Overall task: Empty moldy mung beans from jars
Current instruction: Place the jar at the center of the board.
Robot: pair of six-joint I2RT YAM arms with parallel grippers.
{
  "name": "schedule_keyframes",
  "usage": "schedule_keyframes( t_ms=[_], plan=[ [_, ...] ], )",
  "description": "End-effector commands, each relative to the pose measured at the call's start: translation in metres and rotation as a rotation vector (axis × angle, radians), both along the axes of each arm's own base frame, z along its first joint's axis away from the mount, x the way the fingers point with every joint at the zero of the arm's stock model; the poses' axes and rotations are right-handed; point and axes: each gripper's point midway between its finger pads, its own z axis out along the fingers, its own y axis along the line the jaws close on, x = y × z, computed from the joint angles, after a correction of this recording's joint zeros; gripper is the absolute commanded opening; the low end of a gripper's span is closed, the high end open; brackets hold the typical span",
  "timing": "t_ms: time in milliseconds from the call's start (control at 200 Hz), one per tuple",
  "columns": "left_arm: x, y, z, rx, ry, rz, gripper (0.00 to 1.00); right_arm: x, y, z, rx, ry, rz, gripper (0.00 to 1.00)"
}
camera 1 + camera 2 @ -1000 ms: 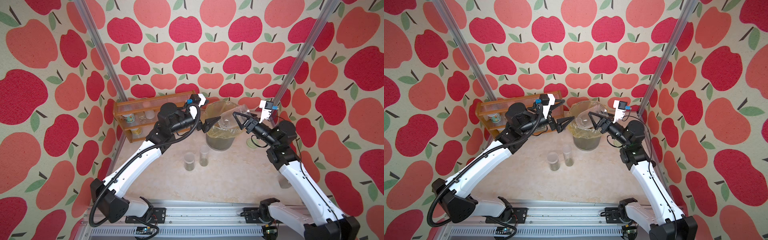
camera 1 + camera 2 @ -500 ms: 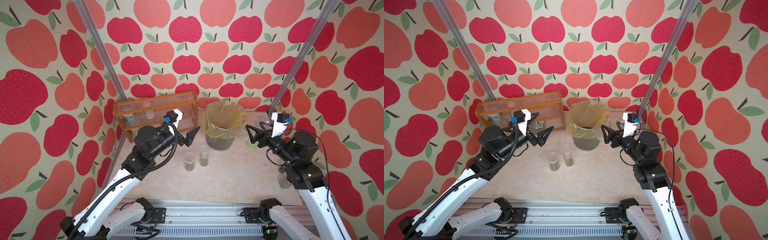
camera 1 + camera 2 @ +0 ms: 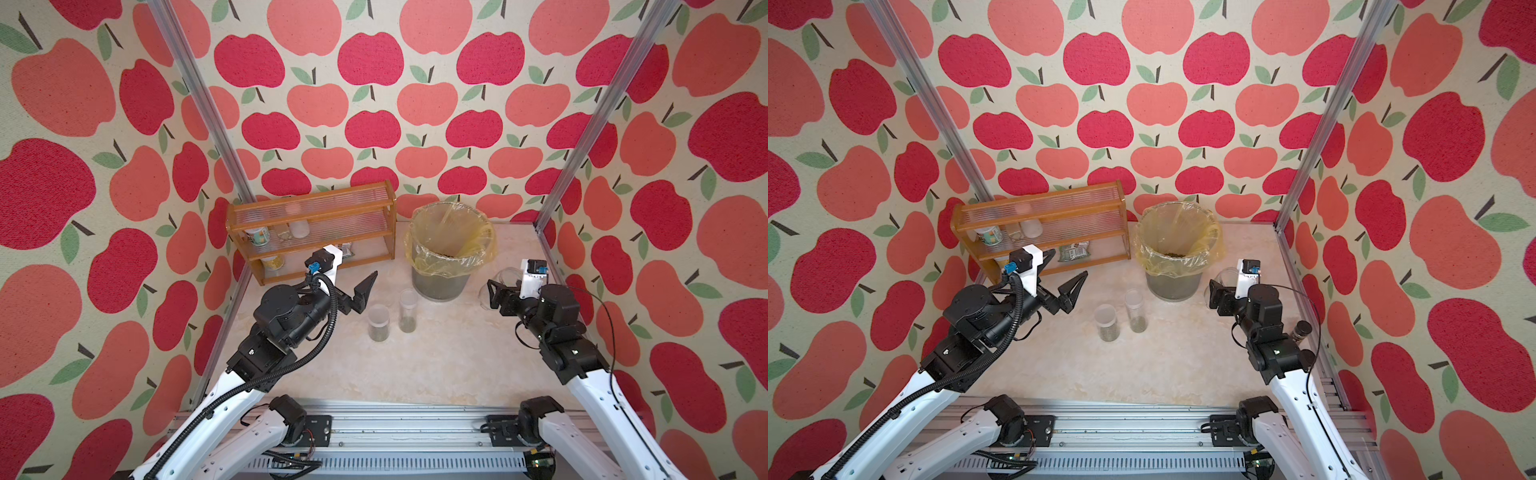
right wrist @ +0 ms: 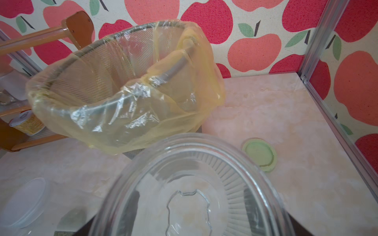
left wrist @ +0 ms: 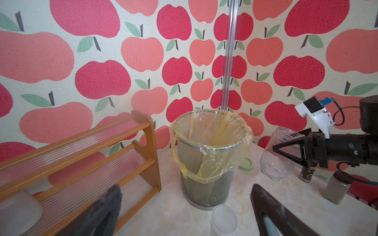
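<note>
My right gripper (image 3: 491, 294) is shut on the wide round-shouldered jar (image 5: 276, 157), which is clear, tilted and holds nothing; it hangs just right of the bin. Its pale green lid (image 4: 259, 154) lies flat on the table beside the bin. The short jar (image 3: 378, 322) and the tall slim jar (image 3: 407, 309) stand upright in front of the bin, each with mung beans (image 3: 378, 333) at the bottom. My left gripper (image 3: 359, 272) is open and holds nothing, left of these jars. More beans (image 3: 1177, 253) lie inside the bin.
The grey mesh bin (image 3: 440, 286) with a yellow bag stands at the back centre. A wooden shelf (image 3: 311, 216) with cans and a packet fills the back left. Two small dark-capped bottles (image 5: 337, 188) stand at the right wall behind my right arm.
Both arms have drawn back from over the bin toward the front. The right one brought the wide jar down to the bin's right side; the left one came away open.
</note>
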Motion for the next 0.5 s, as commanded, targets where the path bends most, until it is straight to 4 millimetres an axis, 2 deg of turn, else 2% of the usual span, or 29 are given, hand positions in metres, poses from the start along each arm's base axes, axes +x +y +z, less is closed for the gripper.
schedule_keyframes(
  t_ms=[0,190,495],
  plan=[
    [0.006,0.007,-0.004,-0.021,0.016,0.047,1.0,0.018,-0.02,0.034,0.013,-0.207,-0.128,0.6],
    [0.01,0.007,-0.007,-0.033,0.023,0.054,1.0,0.036,-0.047,0.016,0.015,-0.235,-0.269,0.59],
    [0.016,0.004,-0.013,-0.042,0.057,0.049,1.0,0.088,-0.093,-0.009,0.045,-0.195,-0.412,0.59]
  ],
)
